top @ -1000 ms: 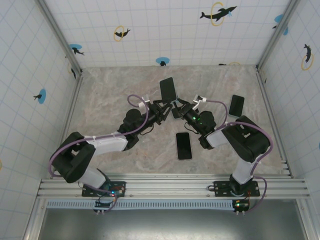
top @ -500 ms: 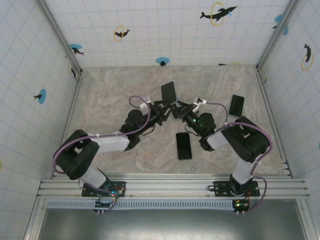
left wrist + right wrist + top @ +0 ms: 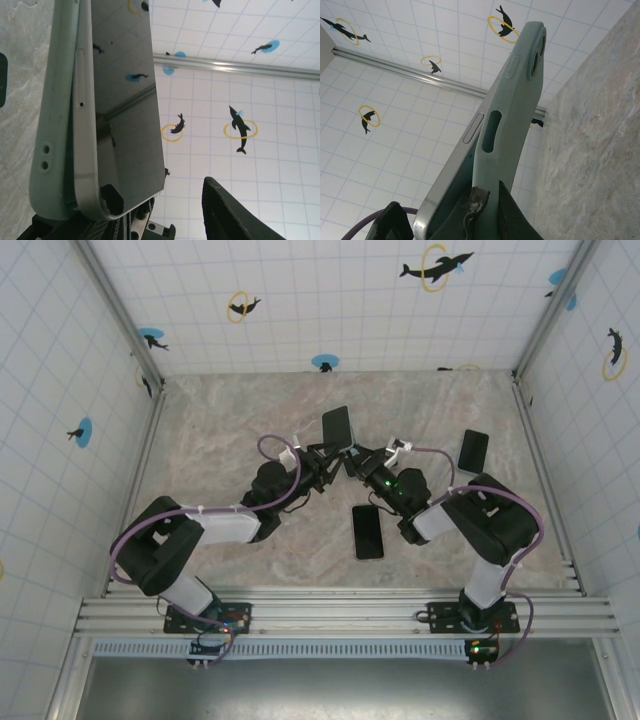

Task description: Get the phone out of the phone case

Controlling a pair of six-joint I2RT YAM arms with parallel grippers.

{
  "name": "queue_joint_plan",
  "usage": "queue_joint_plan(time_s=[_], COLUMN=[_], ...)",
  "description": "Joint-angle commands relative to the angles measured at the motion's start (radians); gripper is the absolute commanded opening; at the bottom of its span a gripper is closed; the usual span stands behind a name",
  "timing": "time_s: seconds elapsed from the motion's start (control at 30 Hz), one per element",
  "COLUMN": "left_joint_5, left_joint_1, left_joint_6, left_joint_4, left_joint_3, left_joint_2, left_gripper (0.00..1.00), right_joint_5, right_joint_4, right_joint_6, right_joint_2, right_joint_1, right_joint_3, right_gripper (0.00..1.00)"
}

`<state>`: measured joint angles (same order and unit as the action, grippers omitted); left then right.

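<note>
The phone point(image 3: 125, 100), dark-screened with a silver edge, stands upright above the table and has peeled partly out of its pale green phone case point(image 3: 57, 125). In the top view the phone point(image 3: 337, 427) rises between both grippers. My right gripper point(image 3: 350, 462) is shut on the case wall point(image 3: 520, 90): one finger sits in the gap between the phone's edge point(image 3: 447, 187) and the case, the other outside it. My left gripper point(image 3: 326, 457) is open. Its right finger point(image 3: 225, 215) stands apart from the screen, and the other finger is hidden behind the case.
A bare black phone point(image 3: 368, 531) lies flat on the marble table in front of the grippers. Another one point(image 3: 473, 451) lies near the right wall. Tiled walls with dolphin marks enclose the table on three sides.
The phone and both grippers have shifted slightly toward the near side of the table. The grips look unchanged.
</note>
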<state>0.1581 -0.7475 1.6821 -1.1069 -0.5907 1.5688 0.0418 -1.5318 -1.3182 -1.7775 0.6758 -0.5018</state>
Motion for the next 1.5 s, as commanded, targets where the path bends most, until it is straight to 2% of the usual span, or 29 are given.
queue_joint_plan(time_s=[0.0,0.2,0.4,0.53,0.73,0.93,1.17,1.37,1.47], left_joint_5=[-0.084,-0.091,-0.080,-0.069,-0.066,-0.033,-0.002,0.041,0.088], left_joint_1=[0.014,0.018,0.020,0.020,0.022,0.023,0.021,0.045,0.107], left_joint_6=[0.040,0.064,0.061,0.054,0.034,-0.004,-0.059,-0.096,-0.154], left_joint_4=[-0.059,-0.085,-0.094,-0.105,-0.095,-0.059,0.038,0.133,0.223], left_joint_3=[0.030,0.003,-0.032,-0.054,-0.037,-0.050,-0.024,0.019,0.024], left_joint_2=[0.022,0.047,0.054,0.058,0.021,-0.017,-0.100,-0.177,-0.213], left_gripper=[0.45,0.42,0.23,0.20,0.07,0.00,0.00,0.00,0.00], right_joint_5=[-0.012,-0.030,-0.044,-0.054,-0.109,-0.201,-0.339,-0.395,-0.377], right_joint_4=[-0.306,-0.306,-0.306,-0.306,-0.298,-0.169,0.081,0.128,0.112], right_joint_6=[0.010,0.012,0.018,0.002,0.002,0.005,-0.033,-0.046,-0.037], right_joint_2=[0.025,0.022,0.004,-0.022,-0.045,-0.033,-0.008,-0.022,-0.036], right_joint_1=[0.021,0.032,0.046,0.054,0.055,0.064,0.064,0.058,0.054], right_joint_3=[0.005,0.011,0.002,-0.017,0.002,0.006,-0.018,-0.042,-0.059], right_gripper=[0.00,0.00,0.00,0.00,0.00,0.00,0.00,0.00,0.00])
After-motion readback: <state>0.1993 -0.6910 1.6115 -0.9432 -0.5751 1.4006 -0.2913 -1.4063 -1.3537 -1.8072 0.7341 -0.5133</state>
